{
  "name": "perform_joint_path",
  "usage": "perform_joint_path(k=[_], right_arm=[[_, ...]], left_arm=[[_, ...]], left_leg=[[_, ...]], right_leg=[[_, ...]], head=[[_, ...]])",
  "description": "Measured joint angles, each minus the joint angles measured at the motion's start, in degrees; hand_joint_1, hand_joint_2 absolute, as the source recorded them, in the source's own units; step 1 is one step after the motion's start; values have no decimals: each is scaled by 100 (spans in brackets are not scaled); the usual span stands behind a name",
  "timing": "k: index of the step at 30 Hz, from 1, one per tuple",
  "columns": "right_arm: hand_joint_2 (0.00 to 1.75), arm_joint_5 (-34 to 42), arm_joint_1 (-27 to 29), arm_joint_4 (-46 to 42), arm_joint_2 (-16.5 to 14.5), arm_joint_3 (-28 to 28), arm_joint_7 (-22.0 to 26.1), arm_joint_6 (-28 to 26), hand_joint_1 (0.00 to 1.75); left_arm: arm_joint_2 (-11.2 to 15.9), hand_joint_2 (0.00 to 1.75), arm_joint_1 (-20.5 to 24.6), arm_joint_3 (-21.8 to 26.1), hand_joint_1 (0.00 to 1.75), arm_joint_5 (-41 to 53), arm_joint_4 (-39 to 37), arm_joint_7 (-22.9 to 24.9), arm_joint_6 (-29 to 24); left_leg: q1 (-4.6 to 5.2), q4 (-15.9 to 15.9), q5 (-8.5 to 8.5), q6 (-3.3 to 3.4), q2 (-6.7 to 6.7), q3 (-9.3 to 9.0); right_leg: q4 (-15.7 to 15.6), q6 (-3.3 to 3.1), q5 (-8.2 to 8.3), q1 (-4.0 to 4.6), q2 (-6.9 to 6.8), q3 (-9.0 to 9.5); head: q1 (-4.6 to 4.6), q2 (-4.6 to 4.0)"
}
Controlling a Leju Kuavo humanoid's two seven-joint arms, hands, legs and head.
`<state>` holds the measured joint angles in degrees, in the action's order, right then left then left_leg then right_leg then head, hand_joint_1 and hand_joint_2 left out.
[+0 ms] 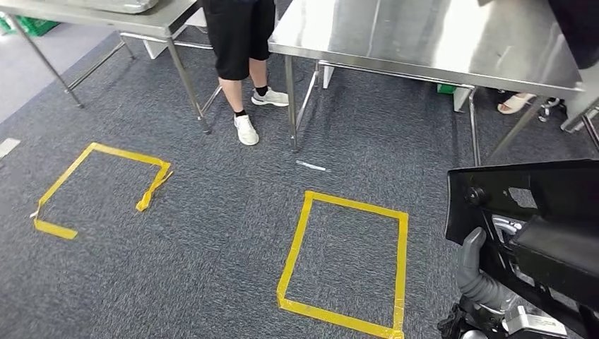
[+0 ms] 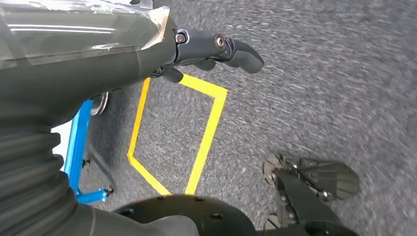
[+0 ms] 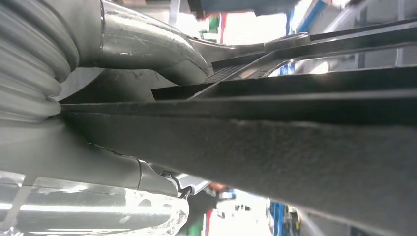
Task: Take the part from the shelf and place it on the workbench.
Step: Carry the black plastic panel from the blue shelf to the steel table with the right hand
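A large flat black part (image 1: 537, 205) with cut-outs sits at the lower right of the head view, and my right hand (image 1: 480, 275) holds it from below with its grey thumb up against it. In the right wrist view the thumb (image 3: 147, 44) lies across the part's dark edge (image 3: 295, 147). The steel workbench (image 1: 424, 35) stands ahead, its top bare and shiny. My left hand (image 2: 211, 49) hangs over the carpet with its dark fingers stretched out and nothing in them.
A person in black shorts (image 1: 240, 42) stands between the workbench and a second steel table (image 1: 106, 18) at the left. A sandalled foot (image 1: 514, 104) shows under the workbench. Yellow tape squares (image 1: 346, 261) (image 1: 99, 183) mark the grey carpet. A blue frame (image 2: 78, 142) stands by my left arm.
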<state>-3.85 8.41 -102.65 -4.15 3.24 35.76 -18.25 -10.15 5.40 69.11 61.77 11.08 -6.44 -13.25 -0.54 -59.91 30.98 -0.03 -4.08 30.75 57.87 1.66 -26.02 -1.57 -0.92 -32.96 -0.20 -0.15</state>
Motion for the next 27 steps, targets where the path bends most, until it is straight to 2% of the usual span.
perform_joint_path(k=[1, 2, 3, 4, 5, 6, 7, 8, 9, 10, 11, 12, 13, 14, 15, 17, 19, 20, 21, 22, 23, 24, 25, 26, 27], right_arm=[[175, 0, -6, -4, -4, -8, 0, -4, 175], [175, 0, -13, -5, -8, -15, 0, -6, 175], [175, 0, -16, -5, -11, -22, -1, -7, 175], [175, 0, -16, -5, -14, -26, -1, -9, 175], [175, 0, -17, -5, -15, -27, -1, -10, 175], [175, 0, -19, -5, -15, -28, -1, -11, 175], [175, 1, -22, -5, -15, -28, -1, -11, 175], [175, 1, -28, -5, -16, -29, -1, -11, 175], [175, 1, -37, -5, -17, -30, -1, -11, 175], [175, 1, -46, -5, -19, -32, -1, -12, 175], [175, 1, -52, -5, -21, -33, -1, -13, 175], [175, 0, -53, -5, -23, -35, -1, -13, 175], [175, 0, -49, -6, -22, -35, -1, -15, 175], [175, 1, -49, -7, -19, -35, -1, -18, 175], [175, 1, -58, -7, -17, -36, -1, -21, 175], [175, 2, -75, -7, -14, -40, -1, -26, 175], [175, 2, -70, -5, -14, -44, -1, -27, 175], [175, 3, -65, -4, -13, -44, -1, -27, 175], [175, 3, -62, -3, -12, -43, -1, -27, 175], [175, 3, -62, -3, -11, -43, -1, -27, 175], [175, 3, -66, -3, -10, -43, -1, -27, 175], [175, 3, -73, -3, -10, -44, -2, -27, 175], [175, 2, -78, -4, -10, -45, -3, -27, 175], [175, 2, -80, -4, -10, -46, -4, -27, 175], [175, 2, -78, -5, -8, -46, -7, -27, 175]], left_arm=[[1, 175, -2, 0, 0, 1, 0, -8, 1], [1, 175, -11, 0, 0, 1, 0, -16, 1], [1, 175, -21, 0, 0, 2, 0, -21, 1], [1, 175, -30, 0, 0, 3, 0, -25, 0], [1, 175, -35, 0, 0, 4, 0, -27, -1], [1, 175, -37, 0, 0, 4, 0, -27, -1], [2, 175, -37, 0, 0, 5, 0, -27, -2], [7, 175, -36, 0, 0, 5, 0, -27, -3], [13, 175, -36, 0, 0, 5, 0, -27, -4], [19, 175, -37, 0, 0, 6, 0, -27, -6], [22, 175, -37, -1, 0, 6, 0, -27, -8], [24, 175, -35, -1, 0, 6, 0, -27, -9], [21, 175, -32, 0, 0, 6, -1, -27, -11], [18, 175, -29, 0, 0, 6, -1, -28, -14], [16, 175, -28, 0, 0, 6, -1, -28, -16], [13, 175, -32, 0, 0, 6, -2, -29, -19], [13, 175, -37, 0, 0, 6, -2, -28, -20], [13, 175, -37, 0, 0, 5, -2, -28, -20], [11, 175, -36, 0, 0, 5, -2, -27, -20], [8, 175, -35, 0, 0, 5, -2, -27, -20], [7, 175, -35, 0, 0, 5, -1, -27, -19], [5, 175, -34, 0, 0, 6, -1, -28, -19], [6, 175, -34, 0, 0, 6, -1, -28, -20], [8, 175, -32, 0, 0, 6, 0, -28, -21], [8, 175, -28, 0, 0, 5, -1, -29, -23]], left_leg=[[-14, -313, 185, -20, 192, 142], [-18, -710, 385, -25, 325, 333], [-18, -1091, 536, -27, 381, 524], [-18, -1338, 586, -25, 400, 660], [-19, -1378, 519, -16, 409, 702], [-19, -1177, 341, 1, 428, 627], [-22, -806, 109, 23, 501, 465], [-29, -406, -78, 48, 645, 286], [-34, -76, -206, 65, 769, 139], [-29, 116, -256, 80, 869, 56], [-15, 181, -250, 97, 897, 33], [4, 202, -262, 119, 835, 30], [9, 229, -287, 160, 762, 23], [8, 262, -314, 204, 683, 14], [3, 296, -338, 242, 597, 6], [8, 323, -355, 282, 423, 10], [18, 321, -354, 286, 248, 23], [18, 320, -351, 284, 167, 25], [16, 320, -347, 278, 91, 21], [13, 318, -339, 266, 21, 10], [19, 316, -327, 247, -39, -5], [37, 308, -308, 218, -97, -18], [56, 302, -292, 189, -148, -30], [76, 298, -280, 162, -200, -41], [83, 296, -272, 136, -260, -51]], right_leg=[[-2, -35, 8, -14, 60, -5], [-1, -63, 13, -6, 124, -10], [0, -81, 16, 5, 196, -14], [2, -85, 19, 14, 271, -15], [3, -88, 22, 20, 350, -12], [5, -89, 24, 23, 430, -5], [5, -86, 25, 21, 509, 2], [9, -78, 28, 29, 581, 4], [13, -61, 33, 37, 654, -5], [12, -31, 44, 38, 717, -25], [8, 6, 62, 33, 780, -50], [-5, 49, 83, 21, 850, -79], [-4, 85, 95, 11, 854, -110], [52, 103, 66, 21, 750, -159], [205, 104, -18, 39, 591, -247], [871, 71, -338, 65, 247, -563], [1566, 80, -595, 59, 167, -875], [1656, 115, -606, 52, 150, -897], [1496, 165, -530, 43, 119, -792], [1119, 218, -395, 35, 43, -572], [661, 250, -265, 32, -104, -318], [283, 250, -156, 41, -227, -105], [49, 220, -95, 53, -315, 27], [-33, 175, -75, 68, -341, 68], [-28, 130, -59, 82, -272, 53]], head=[[-11, 0], [-20, 0], [-19, 0], [-19, 0], [-19, 0], [-19, 0], [-20, 0], [-18, 0], [-14, 0], [-12, 0], [-12, 0], [-13, 0], [-14, 0], [-11, 0], [6, 0], [32, 0], [46, 0], [50, 0], [52, 0], [52, 0], [57, 0], [60, 0], [58, 0], [54, 0], [46, 0]])
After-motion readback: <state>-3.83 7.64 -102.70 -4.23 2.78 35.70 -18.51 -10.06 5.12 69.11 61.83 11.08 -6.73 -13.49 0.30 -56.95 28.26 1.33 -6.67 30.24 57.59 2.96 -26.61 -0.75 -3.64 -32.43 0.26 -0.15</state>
